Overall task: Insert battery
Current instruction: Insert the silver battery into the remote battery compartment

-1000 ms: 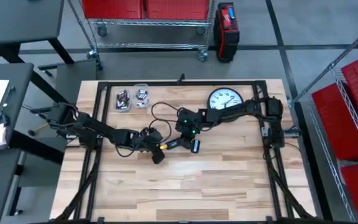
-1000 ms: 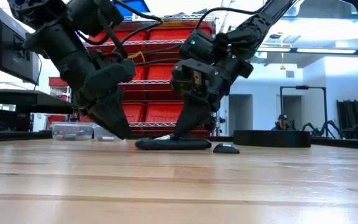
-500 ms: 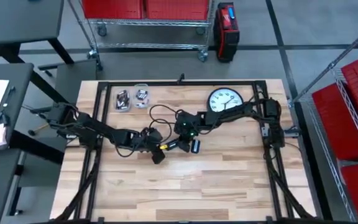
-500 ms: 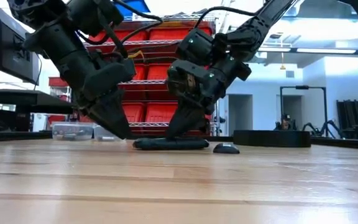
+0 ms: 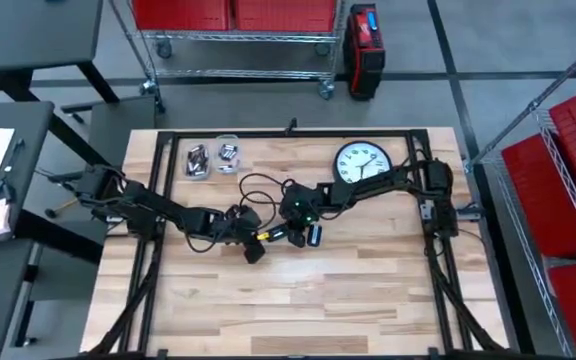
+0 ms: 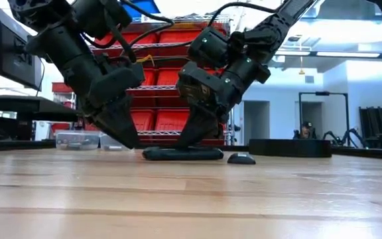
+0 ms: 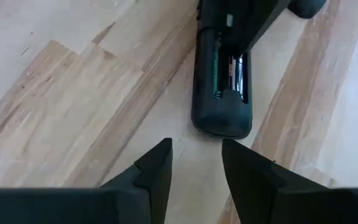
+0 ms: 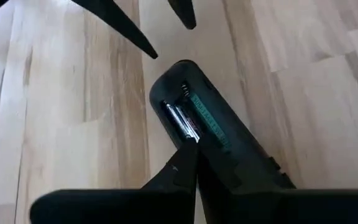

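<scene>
The right gripper [image 5: 286, 232] is blocking the remote [image 5: 280, 232] from above, the left gripper [image 5: 252, 250] is crowding its end, and open table [image 5: 348, 300] is lying free nearer the front.

Black remote [image 8: 229, 149] lying diagonally at centre on wooden worktop [image 8: 61, 124], battery [image 8: 180, 119] seated in open compartment, right gripper [image 8: 192, 163] closed over it.

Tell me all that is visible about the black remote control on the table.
The remote control is a long, dark, plastic-looking body with a rounded end. It lies flat on the wooden table, back side up, cover off, so the battery bay shows, with a spring and a battery inside. The right gripper, fingers together, presses down at the bay. The left gripper is open, short of the rounded end, not touching.
</scene>
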Controlling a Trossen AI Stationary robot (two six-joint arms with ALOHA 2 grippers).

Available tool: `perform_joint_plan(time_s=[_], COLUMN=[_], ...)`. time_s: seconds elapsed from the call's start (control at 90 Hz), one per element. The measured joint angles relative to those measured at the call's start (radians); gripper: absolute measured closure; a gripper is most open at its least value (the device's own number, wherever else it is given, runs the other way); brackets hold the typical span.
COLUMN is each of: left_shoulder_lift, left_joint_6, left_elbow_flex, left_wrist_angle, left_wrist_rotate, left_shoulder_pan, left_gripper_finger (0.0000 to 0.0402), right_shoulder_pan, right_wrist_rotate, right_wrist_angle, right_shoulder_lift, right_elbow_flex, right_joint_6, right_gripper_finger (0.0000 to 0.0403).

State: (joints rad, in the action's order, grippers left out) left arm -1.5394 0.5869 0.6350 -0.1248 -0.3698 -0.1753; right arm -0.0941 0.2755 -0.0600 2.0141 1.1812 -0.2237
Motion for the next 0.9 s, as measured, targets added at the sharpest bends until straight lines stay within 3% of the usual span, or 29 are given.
perform_joint_plan(time_s=[0.367, 0.611, 0.744, 0.9], left_shoulder_lift=[0.036, 0.163, 0.221, 0.283], left_joint_6=[-0.049, -0.192, -0.194, -0.155], left_elbow_flex=[0.083, 0.332, 0.474, 0.575], left_wrist_angle=[0.078, 0.44, 0.616, 0.827], left_wrist_rotate=[0.031, -0.039, -0.128, -0.133], left_shoulder_pan=[0.001, 0.054, 0.121, 0.248], left_gripper_finger=[0.0281, 0.0281, 0.0281, 0.0281], right_shoulder_pan=[-0.099, -0.179, -0.222, -0.281], right_wrist_rotate=[0.008, 0.009, 0.009, 0.004], right_wrist_angle=[-0.073, -0.087, -0.1, -0.083], right_shoulder_lift=[-0.183, -0.441, -0.556, -0.639], right_elbow_flex=[0.089, 0.092, 0.091, 0.092], right_joint_6=[0.148, 0.181, 0.18, 0.18], right_gripper_finger=[0.0403, 0.0403, 0.0403, 0.0403])
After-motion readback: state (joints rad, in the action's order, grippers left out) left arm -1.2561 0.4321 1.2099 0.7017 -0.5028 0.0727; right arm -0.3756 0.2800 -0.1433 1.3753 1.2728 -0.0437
